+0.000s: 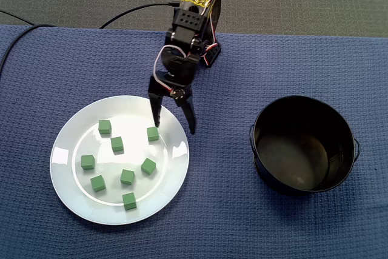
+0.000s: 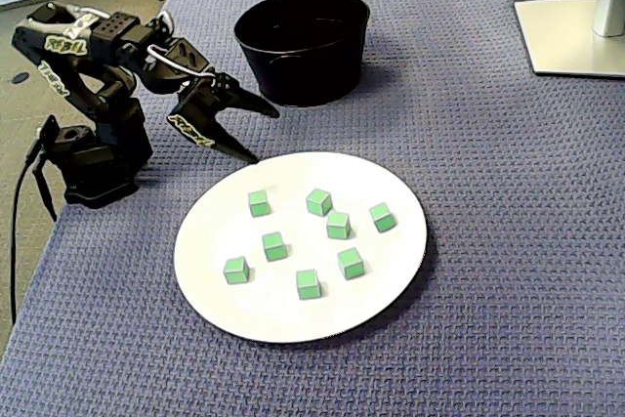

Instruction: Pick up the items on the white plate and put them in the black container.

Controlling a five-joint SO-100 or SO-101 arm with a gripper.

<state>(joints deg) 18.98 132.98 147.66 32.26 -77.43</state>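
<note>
Several small green cubes lie spread over the white plate (image 1: 63,168) (image 2: 210,231). One cube (image 1: 153,133) (image 2: 259,203) sits nearest the arm. My gripper (image 1: 174,128) (image 2: 263,136) is open and empty, pointing down over the plate's edge on the arm's side. In a fixed view one fingertip (image 1: 156,122) hangs just above that nearest cube, while the other reaches past the plate's rim. The black container (image 1: 267,168) (image 2: 303,70) stands beside the plate, and its inside looks empty.
A blue woven cloth (image 1: 218,222) covers the table. The arm's base (image 2: 93,158) stands at the cloth's edge. A monitor stand (image 2: 576,31) occupies one far corner. Cables (image 1: 133,10) trail behind the arm.
</note>
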